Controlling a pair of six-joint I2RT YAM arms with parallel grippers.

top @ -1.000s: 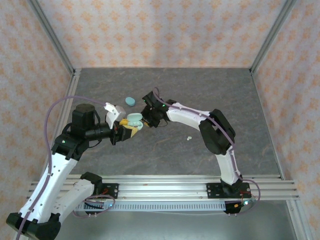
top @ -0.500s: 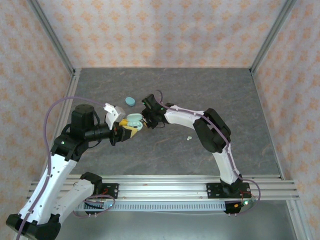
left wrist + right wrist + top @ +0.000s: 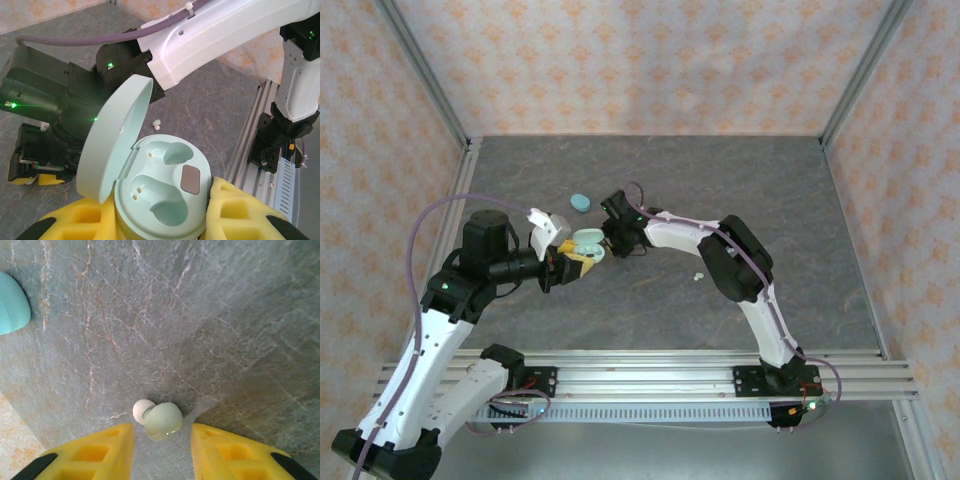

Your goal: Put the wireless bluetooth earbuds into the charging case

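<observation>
My left gripper (image 3: 576,260) is shut on an open mint-green charging case (image 3: 162,187), with yellow pads (image 3: 240,210) on both sides. The lid (image 3: 115,135) stands up and both wells are empty. Just right of the case (image 3: 587,241), my right gripper (image 3: 616,234) points down at the table. In the right wrist view it is open (image 3: 162,442), and a pale mint-white earbud (image 3: 162,420) with a white tip lies on the table between its fingertips, with a gap on each side. A second pale earbud (image 3: 698,275) lies further right on the table (image 3: 156,123).
A closed teal-blue case (image 3: 580,202) lies behind the grippers and shows at the left edge of the right wrist view (image 3: 12,302). The grey stone-pattern table (image 3: 740,190) is walled on three sides. An aluminium rail (image 3: 650,375) runs along the near edge.
My right arm has crept a little left, bringing its gripper closer to the held case. The left arm and the case have stayed put.
</observation>
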